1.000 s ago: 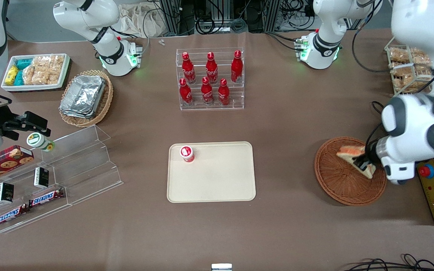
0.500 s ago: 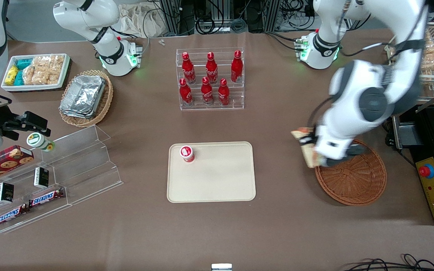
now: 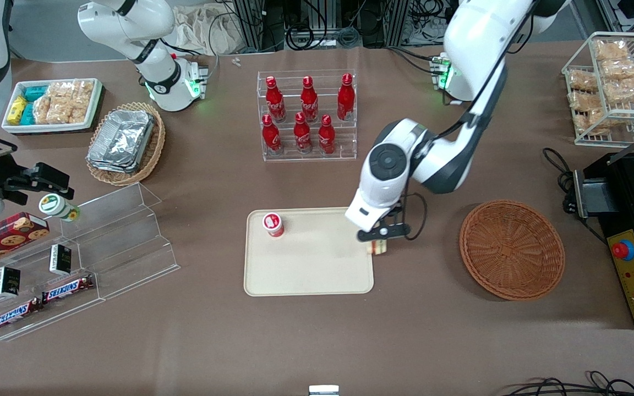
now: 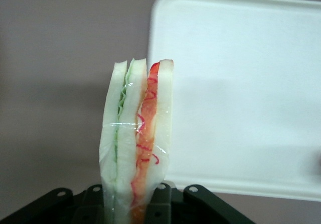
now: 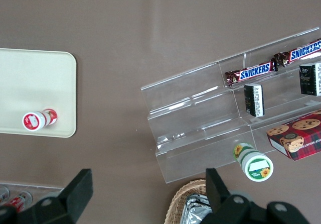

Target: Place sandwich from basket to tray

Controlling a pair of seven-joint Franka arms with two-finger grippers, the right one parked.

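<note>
- The gripper (image 3: 381,237) hangs above the tray (image 3: 309,275) at its edge nearest the basket (image 3: 511,248), fingers pinching the sandwich (image 4: 136,138), which stands on end between them.
- The wedge sits over the tray's rim, so I would carry it farther inward before lowering.
- Keep it well apart from the small red-and-white cup (image 3: 273,224) in the tray's corner.
- Lower gently; the soft bread could tip when released.

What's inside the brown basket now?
Nothing shows inside the round wicker basket; its whole woven bottom is in view. The sandwich is out, gripped in the claw at the edge of the cream tray.
</note>
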